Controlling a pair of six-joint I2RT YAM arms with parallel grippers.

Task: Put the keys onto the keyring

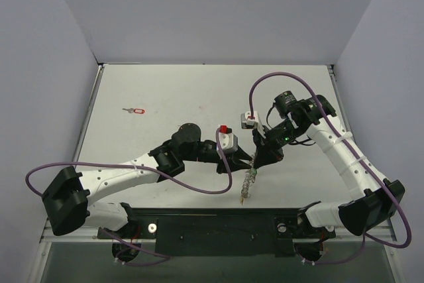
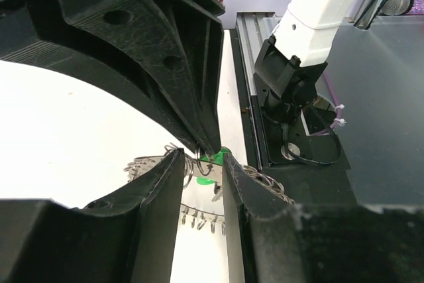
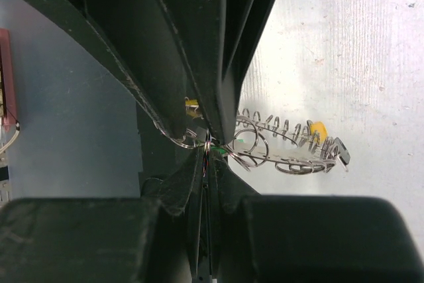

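Observation:
My two grippers meet tip to tip near the table's front middle. In the left wrist view my left gripper [image 2: 202, 158] is still closing and holds nothing yet. The keyring hangs below both grippers in the top view [image 1: 248, 185]. My right gripper [image 3: 207, 154] is shut on a small wire ring seen edge-on, with the green key head [image 2: 215, 159] right beside it. The keyring's toothed rim [image 3: 285, 144] and yellow piece [image 3: 318, 128] show past the right fingers. The red key [image 1: 136, 110] lies on the table at the far left.
The right arm's base [image 2: 298, 77] and the black front rail [image 1: 218, 226] stand close behind the grippers. A purple cable [image 1: 199, 187] loops under the left arm. Grey walls enclose the white table [image 1: 199, 91] on three sides.

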